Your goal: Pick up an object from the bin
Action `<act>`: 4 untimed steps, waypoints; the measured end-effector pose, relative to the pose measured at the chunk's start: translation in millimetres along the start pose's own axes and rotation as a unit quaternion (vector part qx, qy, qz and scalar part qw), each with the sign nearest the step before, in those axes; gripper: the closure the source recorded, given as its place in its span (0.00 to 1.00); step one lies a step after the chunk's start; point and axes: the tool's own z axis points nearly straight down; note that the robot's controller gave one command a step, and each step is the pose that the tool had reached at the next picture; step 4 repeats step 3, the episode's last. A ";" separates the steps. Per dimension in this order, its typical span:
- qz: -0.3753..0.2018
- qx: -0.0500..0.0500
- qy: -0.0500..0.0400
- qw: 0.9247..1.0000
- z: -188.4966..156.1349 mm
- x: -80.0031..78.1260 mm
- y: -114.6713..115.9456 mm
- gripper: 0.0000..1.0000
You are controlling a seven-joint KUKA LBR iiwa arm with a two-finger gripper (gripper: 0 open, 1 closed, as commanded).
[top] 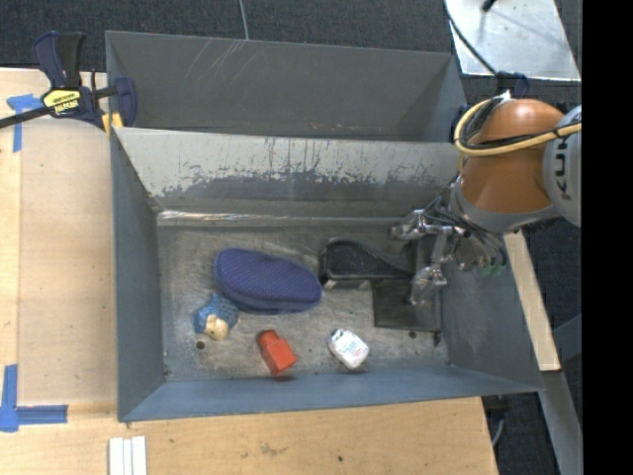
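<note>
My gripper (429,277) hangs at the right side of the bin, just above the right end of a dark flat rectangular piece (396,307) lying on the floor. A black rounded object (346,259) lies to its left, touching that flat piece. Nothing shows in the gripper's grasp.
A blue oval pouch (267,278) lies mid-left. Along the front sit a small blue and tan object (215,319), a red cylinder (277,352) and a small white object (348,348). The bin's right wall is close behind the gripper.
</note>
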 end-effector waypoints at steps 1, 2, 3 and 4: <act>-0.001 0.001 -0.001 1.000 -5.2 -1.1 -1.0 1.00; -0.147 0.002 -0.002 0.989 -146.8 -12.8 36.3 1.00; -0.161 0.001 0.000 0.987 -159.6 -8.6 57.9 1.00; -0.161 0.001 0.000 0.987 -159.6 -8.6 57.9 1.00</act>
